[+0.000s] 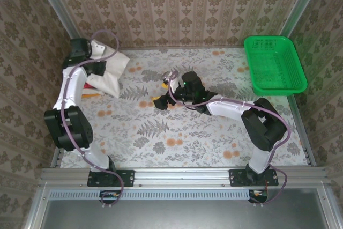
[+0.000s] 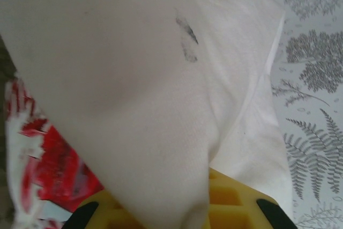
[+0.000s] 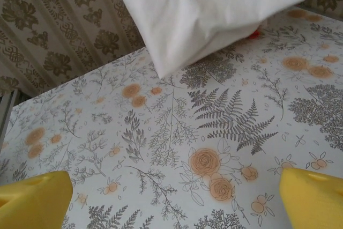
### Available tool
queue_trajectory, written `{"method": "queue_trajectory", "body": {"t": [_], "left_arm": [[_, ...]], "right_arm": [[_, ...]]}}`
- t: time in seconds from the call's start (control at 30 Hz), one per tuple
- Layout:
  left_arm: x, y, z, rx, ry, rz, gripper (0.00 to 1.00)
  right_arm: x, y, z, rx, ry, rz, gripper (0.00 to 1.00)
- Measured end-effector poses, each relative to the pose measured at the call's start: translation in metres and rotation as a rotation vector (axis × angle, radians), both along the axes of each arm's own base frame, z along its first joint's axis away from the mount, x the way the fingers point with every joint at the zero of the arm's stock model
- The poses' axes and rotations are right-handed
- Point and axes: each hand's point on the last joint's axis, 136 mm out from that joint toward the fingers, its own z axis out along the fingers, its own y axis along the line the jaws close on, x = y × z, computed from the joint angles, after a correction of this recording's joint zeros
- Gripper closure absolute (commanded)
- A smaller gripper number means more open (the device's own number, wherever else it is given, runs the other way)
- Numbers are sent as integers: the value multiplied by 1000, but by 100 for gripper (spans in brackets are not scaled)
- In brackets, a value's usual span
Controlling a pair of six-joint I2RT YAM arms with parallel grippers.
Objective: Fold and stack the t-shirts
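Flowery cloth covers the table [image 1: 177, 135], and brown patterned walls [image 1: 171, 4] stand on three sides. A green basket [image 1: 278, 88] sits at the far right corner, well apart from both arms.

The off-white shirt [image 1: 113, 73] hangs from the left gripper at the far left of the table. It is held above the red-print shirt [image 2: 51, 162], which peeks out from under its near edge. The off-white shirt has a small dark smudge on it, seen from the left wrist.

The left gripper [image 1: 97, 69] is right on the off-white shirt, near its left side. From the left wrist, its yellow fingers [image 2: 236, 202] sit close together and the cloth hangs over them. They are pinching a fold of the shirt, but the cloth hides part of them.

The right gripper [image 1: 161, 101] is near the middle of the table, pointing toward the shirts but apart from them. Its two yellow fingers [image 3: 35, 199] are spread wide. Nothing is between them, just bare table below.
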Motion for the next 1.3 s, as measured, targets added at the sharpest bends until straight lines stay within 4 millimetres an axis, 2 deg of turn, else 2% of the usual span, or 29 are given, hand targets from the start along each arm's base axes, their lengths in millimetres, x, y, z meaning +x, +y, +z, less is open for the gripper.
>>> {"method": "queue_trajectory", "body": {"t": [0.13, 0.23, 0.4, 0.7, 1.13, 1.3], "left_arm": [[7, 17, 28, 17, -45, 6, 100], [14, 32, 41, 33, -68, 24, 100], [19, 56, 43, 52, -58, 50, 100], [31, 84, 25, 47, -26, 94, 100], [40, 122, -17, 45, 43, 184, 100], [44, 136, -39, 57, 79, 225, 100]], "right_arm": [[0, 0, 0, -6, -10, 1, 0], [2, -1, -1, -13, -14, -6, 0], [2, -3, -5, -24, -5, -13, 0], [1, -3, -7, -30, -3, -14, 0], [3, -5, -11, -46, 3, -28, 0], [3, -6, -13, -53, 10, -31, 0]]}}
